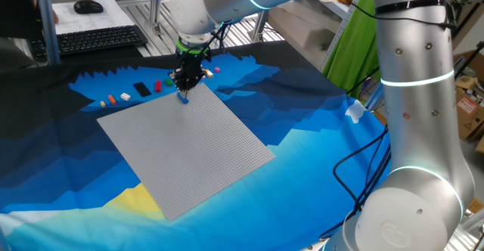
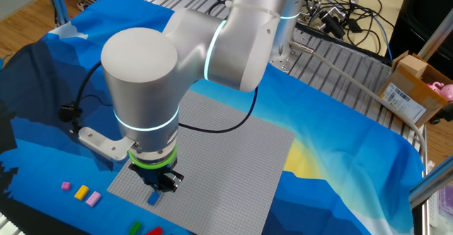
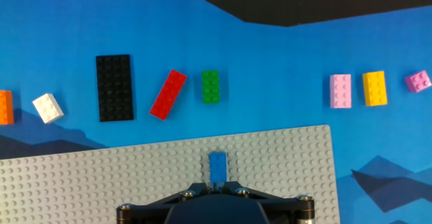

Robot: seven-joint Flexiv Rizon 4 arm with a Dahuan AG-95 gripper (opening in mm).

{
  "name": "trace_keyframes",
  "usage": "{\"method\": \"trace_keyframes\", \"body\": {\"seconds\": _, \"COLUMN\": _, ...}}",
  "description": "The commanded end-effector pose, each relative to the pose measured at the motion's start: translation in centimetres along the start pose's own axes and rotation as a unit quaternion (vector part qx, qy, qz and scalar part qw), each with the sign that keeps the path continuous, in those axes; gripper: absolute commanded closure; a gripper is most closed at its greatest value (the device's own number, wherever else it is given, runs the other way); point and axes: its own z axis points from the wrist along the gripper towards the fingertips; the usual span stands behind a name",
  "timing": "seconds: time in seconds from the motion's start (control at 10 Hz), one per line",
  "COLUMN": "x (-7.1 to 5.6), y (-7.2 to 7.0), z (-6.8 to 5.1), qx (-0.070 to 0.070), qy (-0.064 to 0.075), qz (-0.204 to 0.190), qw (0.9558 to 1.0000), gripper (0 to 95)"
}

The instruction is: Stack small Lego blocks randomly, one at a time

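1. In one fixed view, the silver arm (image 1: 408, 92) is reaching across the desk (image 1: 325, 141) – draped in a blue patterned cloth – and its gripper (image 1: 184, 91) is hanging over the far corner of the grey baseplate (image 1: 185, 149). A blue brick (image 1: 182, 97) is sitting at the fingertips, right at the plate's surface. Past that corner, loose bricks are lying in a row on the cloth: an orange brick (image 1: 112, 98), a white brick (image 1: 124, 96), a black plate (image 1: 141, 89), a red brick (image 1: 158, 85) and a pink brick (image 1: 217, 69) on the other side of the gripper. A keyboard (image 1: 94, 39) and a mouse (image 1: 88, 7) are sitting behind.

2. In the other fixed view, the arm's wide joint is filling the middle of the picture, and the gripper (image 2: 160, 185) is pointing down at the near edge of the baseplate (image 2: 233, 157). The blue brick (image 2: 153, 199) is showing just below the fingers; I cannot tell from here whether they are touching it. A magenta brick (image 2: 66, 186), a yellow brick (image 2: 81, 192) and the pink brick (image 2: 93, 198) are lying on the cloth to the left.

3. In the hand view, the blue brick (image 3: 217, 166) is standing on the baseplate (image 3: 101, 177) near its far edge, directly ahead of the gripper body. The fingertips themselves are out of sight – how far apart they are, and whether they are gripping the brick, I cannot tell. Beyond the plate, left to right, are lying the orange brick (image 3: 5, 107), white brick (image 3: 48, 108), black plate (image 3: 113, 88), red brick (image 3: 168, 94) tilted, a green brick (image 3: 210, 87), then well apart the pink brick (image 3: 340, 91), yellow brick (image 3: 374, 88) and magenta brick (image 3: 418, 81).
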Motion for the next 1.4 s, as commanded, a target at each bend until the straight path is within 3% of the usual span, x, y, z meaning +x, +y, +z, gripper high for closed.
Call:
{"method": "trace_keyframes", "body": {"seconds": 0.1, "x": 0.0, "y": 0.0, "z": 0.5, "qx": 0.0, "qy": 0.0, "qz": 0.002, "qw": 1.0, "gripper": 95.0}}
{"method": "trace_keyframes", "body": {"seconds": 0.3, "x": 0.0, "y": 0.0, "z": 1.8, "qx": 0.0, "qy": -0.007, "qz": 0.002, "qw": 1.0, "gripper": 95.0}}
{"method": "trace_keyframes", "body": {"seconds": 0.4, "x": 0.0, "y": 0.1, "z": 1.8, "qx": 0.001, "qy": -0.01, "qz": 0.002, "qw": 0.9999, "gripper": 95.0}}
{"method": "trace_keyframes", "body": {"seconds": 0.6, "x": 0.2, "y": 0.3, "z": 0.3, "qx": 0.002, "qy": 0.002, "qz": 0.005, "qw": 1.0, "gripper": 95.0}}
{"method": "trace_keyframes", "body": {"seconds": 0.9, "x": 0.5, "y": 0.3, "z": 1.1, "qx": 0.001, "qy": -0.005, "qz": 0.004, "qw": 1.0, "gripper": 95.0}}
{"method": "trace_keyframes", "body": {"seconds": 1.4, "x": 0.7, "y": 0.4, "z": 0.9, "qx": 0.002, "qy": -0.006, "qz": 0.007, "qw": 1.0, "gripper": 95.0}}
